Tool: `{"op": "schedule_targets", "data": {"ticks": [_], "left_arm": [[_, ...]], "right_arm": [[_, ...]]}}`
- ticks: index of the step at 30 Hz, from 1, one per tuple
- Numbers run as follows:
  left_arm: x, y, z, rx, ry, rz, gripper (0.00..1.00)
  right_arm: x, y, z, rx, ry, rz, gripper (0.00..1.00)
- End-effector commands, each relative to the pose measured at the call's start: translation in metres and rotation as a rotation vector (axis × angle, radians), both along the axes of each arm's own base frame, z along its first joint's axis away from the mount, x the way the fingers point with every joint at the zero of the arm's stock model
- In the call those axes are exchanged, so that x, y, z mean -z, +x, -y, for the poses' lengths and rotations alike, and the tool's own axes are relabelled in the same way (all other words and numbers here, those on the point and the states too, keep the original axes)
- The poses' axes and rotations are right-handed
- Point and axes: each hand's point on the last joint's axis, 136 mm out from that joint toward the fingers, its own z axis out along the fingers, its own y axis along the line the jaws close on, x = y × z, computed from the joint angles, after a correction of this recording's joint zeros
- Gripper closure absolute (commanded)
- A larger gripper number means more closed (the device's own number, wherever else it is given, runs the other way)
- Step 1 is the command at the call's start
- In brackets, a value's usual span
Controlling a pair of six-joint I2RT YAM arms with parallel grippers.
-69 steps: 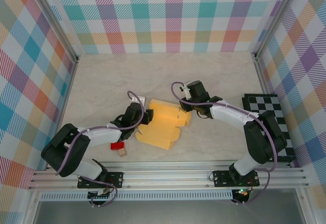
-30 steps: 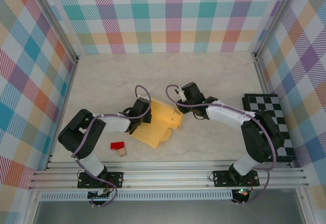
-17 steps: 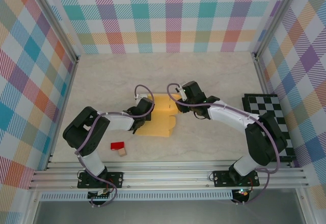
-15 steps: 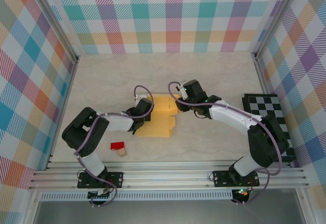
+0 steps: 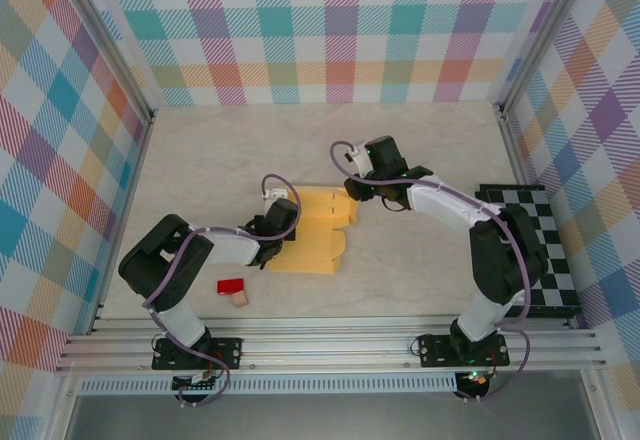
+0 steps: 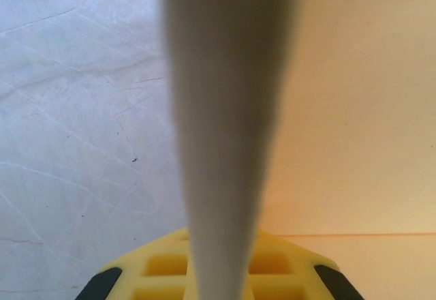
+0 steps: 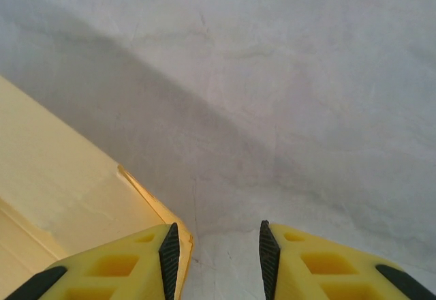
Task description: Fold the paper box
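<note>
The paper box (image 5: 318,232) lies as a flat pale yellow-orange card sheet in the middle of the table. My left gripper (image 5: 279,223) is at its left edge. In the left wrist view that gripper (image 6: 218,245) has its yellow fingers together on a pale upright strip of the card (image 6: 228,95), seen edge-on, with more card (image 6: 354,109) flat to the right. My right gripper (image 5: 353,189) hovers at the sheet's far right corner. In the right wrist view it (image 7: 214,235) is open with bare table between the fingertips, and the card corner (image 7: 61,184) lies under the left finger (image 7: 136,259).
A small red block (image 5: 232,286) and a tiny tan cube (image 5: 240,300) sit near the front left, close to the left arm. A black-and-white chequered board (image 5: 535,250) lies along the right side. Plaid walls close in the table on three sides.
The sheet, earlier tilted and skewed, has turned square and settled flat. The right gripper has drawn back to the far right corner. The left gripper stays at the left edge.
</note>
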Motion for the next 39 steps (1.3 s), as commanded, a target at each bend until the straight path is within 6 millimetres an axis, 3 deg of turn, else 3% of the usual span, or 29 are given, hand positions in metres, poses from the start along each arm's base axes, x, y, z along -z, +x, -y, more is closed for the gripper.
{"op": "schedule_targets", "data": {"ticks": [1,8,18,23,27,34,39], "left_arm": [[-0.011,0.001,0.004,0.004,-0.017,0.049,0.88],[-0.015,0.005,0.008,-0.006,-0.034,0.064,0.88],[-0.016,-0.002,0.030,0.066,-0.060,0.080,0.88],[-0.016,0.000,0.024,-0.001,-0.028,0.061,0.88],[-0.011,0.002,0.020,-0.026,-0.007,0.052,0.88],[-0.008,0.000,0.018,-0.039,-0.015,0.058,0.88],[-0.009,0.001,0.016,-0.058,-0.014,0.060,0.88]], "right_arm": [[0.000,-0.002,-0.014,-0.112,-0.014,0.009,0.62],[0.023,-0.017,-0.036,-0.141,-0.014,-0.032,0.61],[0.013,0.000,-0.054,0.036,0.149,-0.032,0.62],[0.012,-0.010,-0.059,0.077,0.243,-0.093,0.61],[0.000,-0.021,-0.038,0.088,0.253,-0.087,0.59],[-0.017,-0.042,0.024,0.142,0.201,-0.076,0.57],[-0.026,-0.071,0.029,0.215,0.216,-0.221,0.61]]}}
